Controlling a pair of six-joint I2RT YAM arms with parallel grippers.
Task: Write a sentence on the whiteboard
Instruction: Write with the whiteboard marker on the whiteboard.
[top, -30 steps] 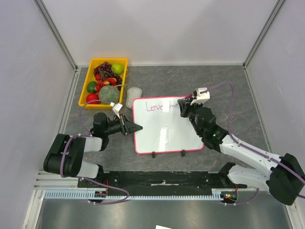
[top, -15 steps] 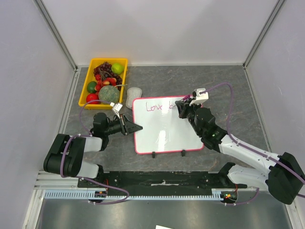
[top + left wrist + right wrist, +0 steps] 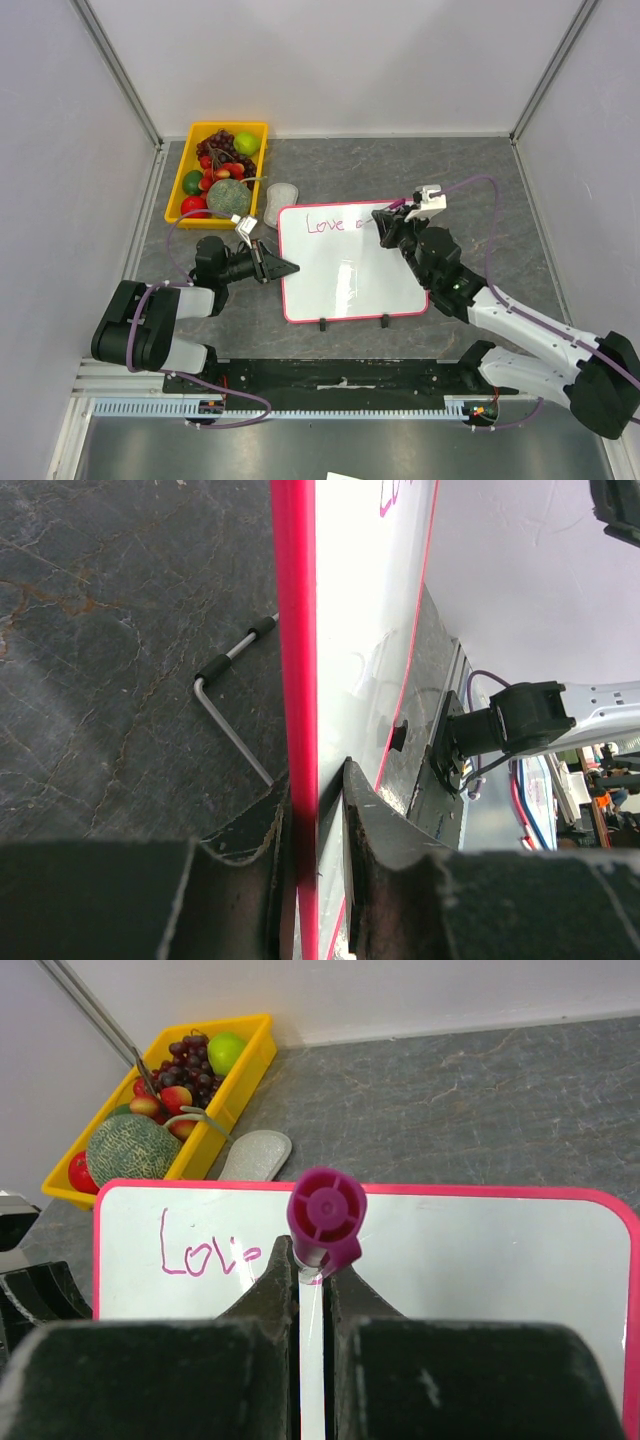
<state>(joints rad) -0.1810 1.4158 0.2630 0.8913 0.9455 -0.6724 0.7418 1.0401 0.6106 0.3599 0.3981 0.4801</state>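
The whiteboard (image 3: 350, 275) stands tilted on the table, pink-red frame, two black feet (image 3: 322, 323) on its near edge. Of the sentence, the pink word "Love" (image 3: 324, 224) shows on the top line, with a small further mark beside it. My right gripper (image 3: 386, 226) is shut on a magenta marker (image 3: 326, 1215), tip down on the board (image 3: 480, 1250) just right of "Love" (image 3: 205, 1250); the tip is hidden by the marker. My left gripper (image 3: 287, 268) is shut on the board's left frame edge (image 3: 295, 630), one jaw on each side.
A yellow tray (image 3: 190, 160) of fruit stands at the back left, also in the right wrist view (image 3: 262, 1045). A grey oval eraser (image 3: 281, 196) lies between the tray and the board. A bent metal rod (image 3: 232, 695) lies by the board's edge.
My right gripper has shifted slightly to the right along the top line with the marker, leaving a small new mark after "Love". The left gripper has not moved.
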